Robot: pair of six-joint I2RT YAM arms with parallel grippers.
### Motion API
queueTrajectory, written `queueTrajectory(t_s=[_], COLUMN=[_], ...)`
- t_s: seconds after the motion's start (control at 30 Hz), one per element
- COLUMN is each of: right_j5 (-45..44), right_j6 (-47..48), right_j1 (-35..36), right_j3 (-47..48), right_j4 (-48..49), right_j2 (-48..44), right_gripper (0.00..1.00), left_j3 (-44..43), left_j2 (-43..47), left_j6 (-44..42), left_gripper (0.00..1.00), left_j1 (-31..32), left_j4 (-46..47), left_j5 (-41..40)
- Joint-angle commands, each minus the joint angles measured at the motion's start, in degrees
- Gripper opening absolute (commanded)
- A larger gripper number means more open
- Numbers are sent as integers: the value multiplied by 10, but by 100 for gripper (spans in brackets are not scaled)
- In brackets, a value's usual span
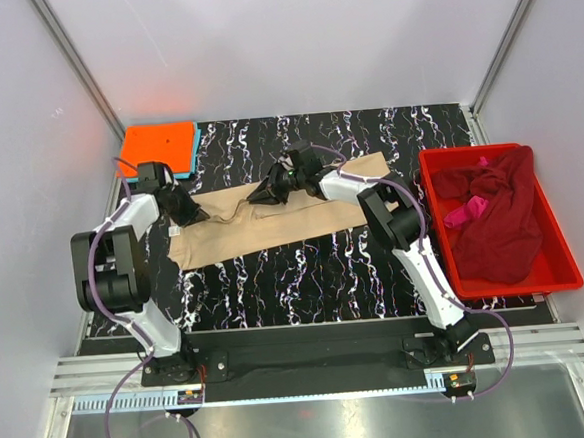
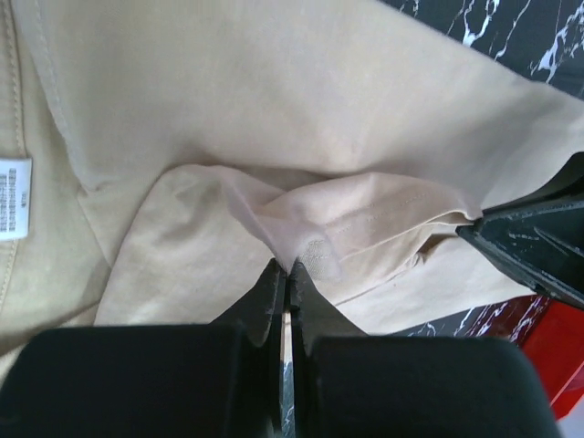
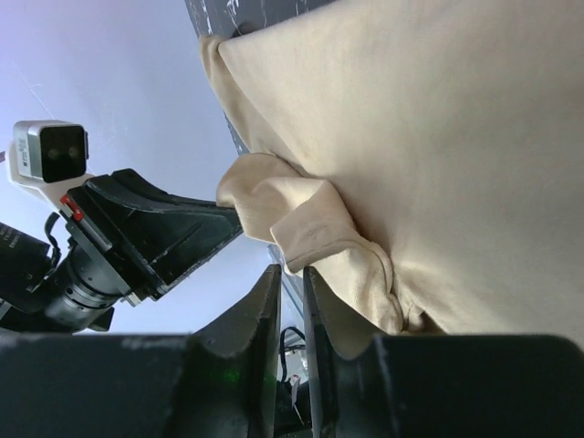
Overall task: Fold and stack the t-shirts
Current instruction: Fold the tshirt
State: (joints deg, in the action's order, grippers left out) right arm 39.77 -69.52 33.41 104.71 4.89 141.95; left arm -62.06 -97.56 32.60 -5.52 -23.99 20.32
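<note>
A large tan t-shirt (image 1: 301,210) lies spread slantwise across the black marbled table (image 1: 386,132). My left gripper (image 1: 195,214) is shut on a pinched fold of the tan cloth, seen at its tips in the left wrist view (image 2: 287,265). My right gripper (image 1: 263,195) is over the shirt's upper middle. In the right wrist view (image 3: 290,269) its jaws are nearly together, with a bunched hem of the tan t-shirt (image 3: 319,228) at the tips. A folded orange t-shirt (image 1: 157,145) lies on a light blue one (image 1: 196,148) at the back left. Maroon (image 1: 498,220) and pink (image 1: 469,209) t-shirts lie in the bin.
A red plastic bin (image 1: 561,260) stands at the right edge of the table. White walls and metal frame posts close in the back and sides. The shirt's white label (image 2: 11,196) shows in the left wrist view. Each wrist view shows the other gripper close by.
</note>
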Motion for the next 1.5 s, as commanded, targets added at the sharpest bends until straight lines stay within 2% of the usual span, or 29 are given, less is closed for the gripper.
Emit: queueTrajectory(t_s=[0.0,0.57,0.77,0.8,0.9,0.93,1.0,1.03,1.13,1.27,1.47], right_j5=[22,30,28,26,16,10,-10,-16,-29,-15,5], right_j6=[2,-2,27,40,119,145,221,241,312,343,333], right_j1=[-7,-23,-26,-27,-30,-30,-30,-30,-29,-29,-29], right_j3=[30,81,123,132,156,163,183,192,237,281,284], right_j4=[13,7,-36,-45,-133,-157,-222,-257,-316,-333,-309], right_j2=[14,53,62,61,52,49,43,45,61,88,105], right_gripper=[22,9,11,18,29,37,45,47,51,50,46], left_j3=[-49,-105,-127,-131,-151,-161,-178,-177,-155,-120,-86], left_j2=[-17,-77,-104,-106,-122,-124,-122,-105,-53,-20,-19], left_j6=[4,19,31,33,34,33,20,15,0,-3,-11], left_gripper=[0,0,0,0,9,19,37,50,59,59,55], left_j1=[0,-3,-6,-7,-13,-15,-14,-13,-9,-9,-9], left_j4=[14,21,32,32,31,28,7,4,9,11,16], left_j5=[-16,-18,-23,-23,-27,-28,-57,-69,-105,-114,-97])
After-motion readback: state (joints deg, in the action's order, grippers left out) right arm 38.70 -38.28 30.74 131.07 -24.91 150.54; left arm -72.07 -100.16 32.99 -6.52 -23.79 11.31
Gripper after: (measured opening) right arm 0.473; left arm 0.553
